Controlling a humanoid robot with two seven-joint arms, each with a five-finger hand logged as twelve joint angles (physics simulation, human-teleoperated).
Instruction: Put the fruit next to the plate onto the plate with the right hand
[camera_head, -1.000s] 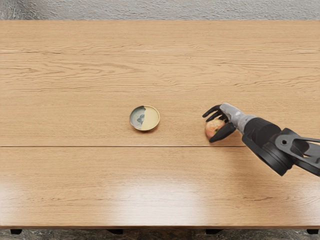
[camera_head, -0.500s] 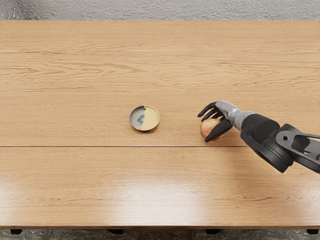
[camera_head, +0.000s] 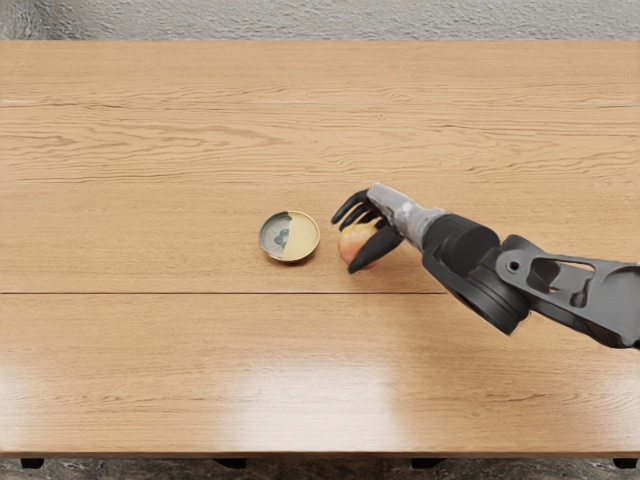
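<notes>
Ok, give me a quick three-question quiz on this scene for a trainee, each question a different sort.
1. True or false: the fruit lies on the plate.
2. Pick one: what does the right hand hold? A) nothing B) the fruit C) the plate
3. Fill in: in the picture, the fruit is to the ___ of the plate.

Key: 1 false, the fruit is beside the plate, with a gap between them; 2 B; 3 right.
</notes>
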